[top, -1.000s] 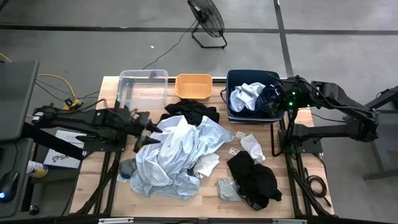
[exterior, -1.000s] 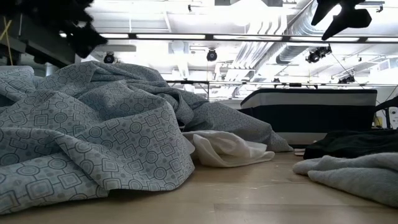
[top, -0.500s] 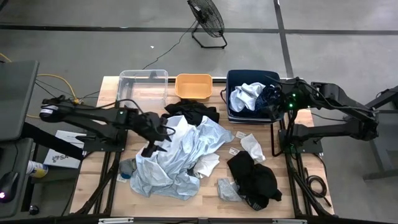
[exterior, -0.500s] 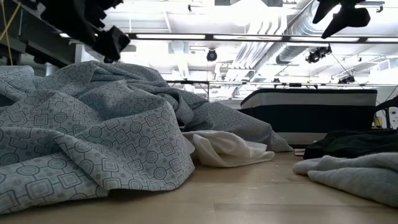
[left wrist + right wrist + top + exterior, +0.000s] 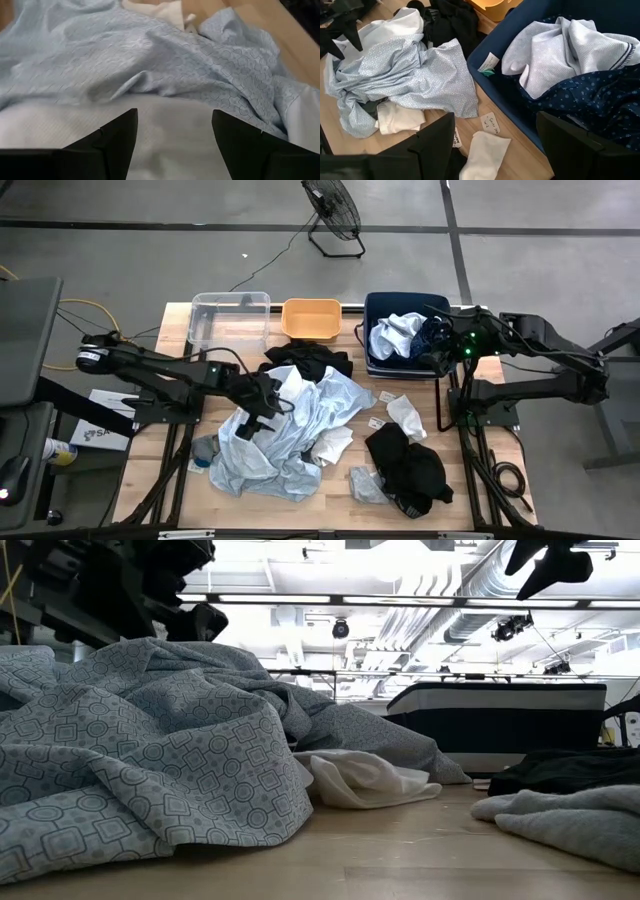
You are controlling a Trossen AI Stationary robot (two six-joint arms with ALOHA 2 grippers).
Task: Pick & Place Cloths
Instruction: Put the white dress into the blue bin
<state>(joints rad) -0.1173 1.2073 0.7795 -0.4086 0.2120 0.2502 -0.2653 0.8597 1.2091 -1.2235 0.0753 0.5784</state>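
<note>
A large pale blue patterned cloth [image 5: 285, 430] lies heaped at the table's middle; it also shows in the low view [image 5: 150, 760] and fills the left wrist view [image 5: 165, 65]. My left gripper [image 5: 262, 404] is open, close above the heap's left part, fingers either side of a fold [image 5: 174, 120]. My right gripper [image 5: 440, 348] is open and empty above the navy bin [image 5: 378, 368], which holds a white cloth [image 5: 555, 50] and a navy dotted cloth [image 5: 580, 95]. A black cloth [image 5: 312, 360] lies at the heap's far side, another black cloth [image 5: 410, 465] near the table's right.
A clear bin [image 5: 230, 320] and an orange bin [image 5: 312, 318] stand at the far edge. Small white pieces [image 5: 405, 415] [image 5: 332, 448] and a grey piece [image 5: 365, 485] lie on the wood. A fan [image 5: 335, 215] stands beyond the table.
My left gripper has gone toward the table's right edge, over the pale blue cloth, and has come down close above it. The cloths have kept still.
</note>
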